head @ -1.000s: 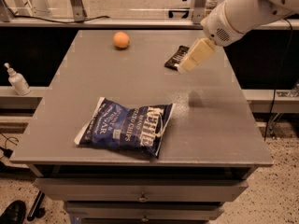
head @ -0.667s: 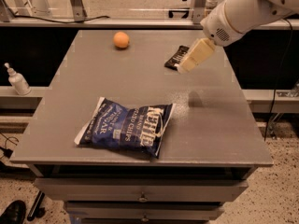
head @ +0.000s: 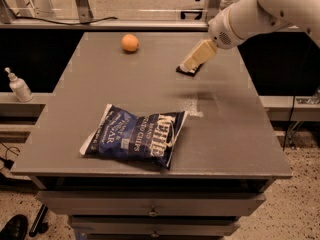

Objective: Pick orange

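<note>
A grey table (head: 225, 124) with drawers beneath stands on a speckled floor, and a metal frame runs behind it. A blue chip bag (head: 135, 136) lies flat near the front edge, and a white pump bottle (head: 19, 85) stands on a lower ledge to the left. The white arm (head: 260, 11) reaches in from the upper right, and its tan gripper (head: 195, 60) slants down over the table's far right part. The jaws are apart, but whether they touch anything cannot be told. The orange (head: 130, 42) sits alone near the far edge, well left of the jaws and apart from them.
</note>
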Tool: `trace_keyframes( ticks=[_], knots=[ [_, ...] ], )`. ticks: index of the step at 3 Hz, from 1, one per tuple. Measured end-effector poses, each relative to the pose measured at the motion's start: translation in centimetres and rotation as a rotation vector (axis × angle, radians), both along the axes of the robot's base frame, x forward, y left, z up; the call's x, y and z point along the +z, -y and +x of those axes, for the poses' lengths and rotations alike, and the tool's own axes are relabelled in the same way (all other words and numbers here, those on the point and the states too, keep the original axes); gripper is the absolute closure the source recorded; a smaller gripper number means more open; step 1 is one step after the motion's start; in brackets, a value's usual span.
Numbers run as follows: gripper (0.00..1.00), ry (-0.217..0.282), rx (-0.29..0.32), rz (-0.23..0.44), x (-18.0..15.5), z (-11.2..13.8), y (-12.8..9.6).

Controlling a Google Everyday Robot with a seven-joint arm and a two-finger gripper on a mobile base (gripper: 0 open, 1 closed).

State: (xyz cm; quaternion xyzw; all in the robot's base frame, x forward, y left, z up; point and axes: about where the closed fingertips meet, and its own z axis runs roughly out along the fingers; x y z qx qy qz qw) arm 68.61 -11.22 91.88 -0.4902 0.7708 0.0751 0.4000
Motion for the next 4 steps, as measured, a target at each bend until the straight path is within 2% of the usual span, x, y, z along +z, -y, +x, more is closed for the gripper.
trace_keyframes(
  ticks=[1,2,3,4],
  knots=[
    [0.00,0.051,-0.015,0.082,-0.7,4.7,-0.9],
    [0.00,0.078,-0.014,0.169,-1.3,8.6,-2.6],
    [0.00,0.068,0.015,0.248,-2.9,11.9,-5.7],
    [0.00,0.048,0.060,0.292,-4.4,13.7,-9.6]
  ],
)
